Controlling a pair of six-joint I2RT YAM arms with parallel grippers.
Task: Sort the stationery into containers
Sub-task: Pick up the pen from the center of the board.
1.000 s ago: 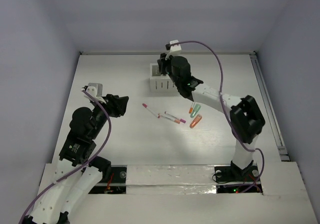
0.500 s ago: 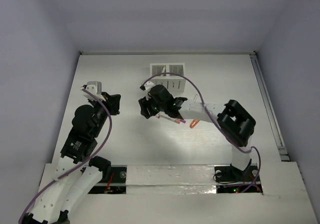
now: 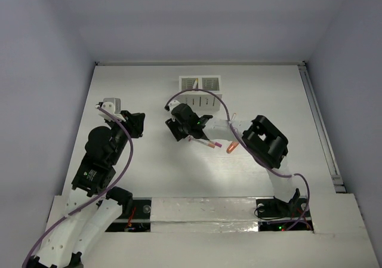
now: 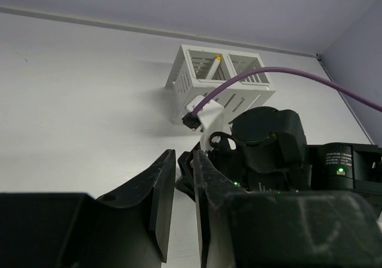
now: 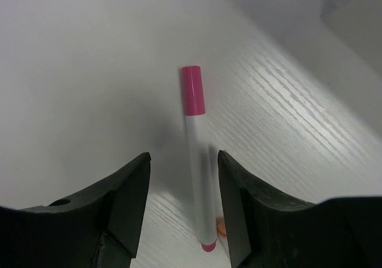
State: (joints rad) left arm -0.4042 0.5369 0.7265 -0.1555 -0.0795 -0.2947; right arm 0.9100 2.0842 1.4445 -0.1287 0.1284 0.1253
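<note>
Check the right gripper (image 5: 184, 160): its matte black fingers are spread and straddle, without touching, a thin white pen (image 5: 196, 148) with a smooth pink cap. In the wrist view the cap points to 12 o'clock. The pen lies flat on the white wood-grain table (image 5: 298, 131). The left gripper (image 4: 184, 166) is nearly clenched, with a thin slit between its flat black fingers, and grasps nothing. In the top view, the white slotted box (image 3: 200, 102) stands at 1 o'clock from the right gripper. A yellow-capped pen (image 4: 213, 66) leans in one square compartment.

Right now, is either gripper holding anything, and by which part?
Nothing is held. The right gripper, open, straddles the pink-capped white pen; the left gripper is empty.
</note>
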